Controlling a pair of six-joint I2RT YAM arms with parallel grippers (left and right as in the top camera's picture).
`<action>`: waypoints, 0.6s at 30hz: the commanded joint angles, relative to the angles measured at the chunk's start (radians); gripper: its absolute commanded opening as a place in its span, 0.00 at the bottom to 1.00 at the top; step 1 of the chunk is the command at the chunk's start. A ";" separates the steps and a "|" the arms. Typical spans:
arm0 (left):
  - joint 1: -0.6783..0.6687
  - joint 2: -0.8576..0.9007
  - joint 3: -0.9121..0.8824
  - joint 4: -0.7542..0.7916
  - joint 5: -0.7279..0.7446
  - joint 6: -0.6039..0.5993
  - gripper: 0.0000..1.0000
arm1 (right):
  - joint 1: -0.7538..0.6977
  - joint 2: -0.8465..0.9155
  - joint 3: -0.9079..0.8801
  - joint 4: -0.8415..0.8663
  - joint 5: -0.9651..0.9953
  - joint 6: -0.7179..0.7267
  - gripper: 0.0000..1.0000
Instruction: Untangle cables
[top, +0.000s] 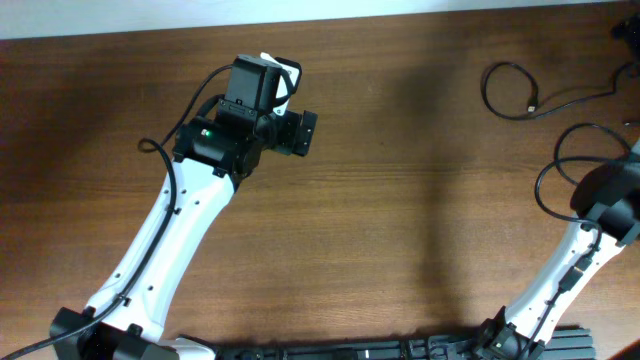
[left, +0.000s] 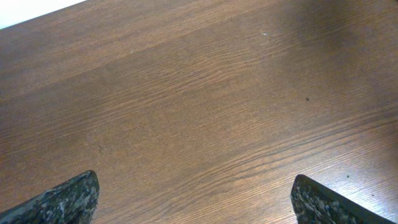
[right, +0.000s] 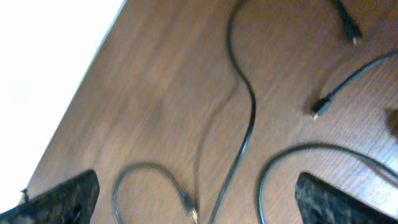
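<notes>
Thin black cables lie loose on the wooden table at the far right. One cable (top: 505, 92) curls into a loop with a small plug end, and another cable (top: 556, 165) arcs beside my right arm. The right wrist view shows a long curved cable (right: 250, 115), a small loop ending in a plug (right: 146, 169) and a loose plug end (right: 319, 111). My right gripper (right: 198, 177) hangs open above them, holding nothing; overhead, the right gripper (top: 622, 195) sits at the frame's edge. My left gripper (left: 195, 180) is open over bare wood, far from the cables, and the left gripper (top: 268, 85) is at the upper left overhead.
The table's far edge (top: 400, 18) runs along the top, with white floor beyond it. That edge also shows close at the left of the right wrist view as the table edge (right: 81, 93). A dark rail (top: 400, 350) lies along the near side between the arm bases.
</notes>
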 joint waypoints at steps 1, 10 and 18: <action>0.001 -0.023 0.004 0.001 -0.011 -0.013 0.99 | 0.019 -0.045 0.195 -0.135 -0.113 -0.193 0.99; 0.002 -0.023 0.004 0.001 -0.011 -0.013 0.99 | 0.202 -0.076 0.497 -0.481 -0.133 -0.317 0.99; 0.002 -0.023 0.004 0.001 -0.011 -0.013 0.99 | 0.437 -0.078 0.496 -0.480 -0.132 -0.331 0.99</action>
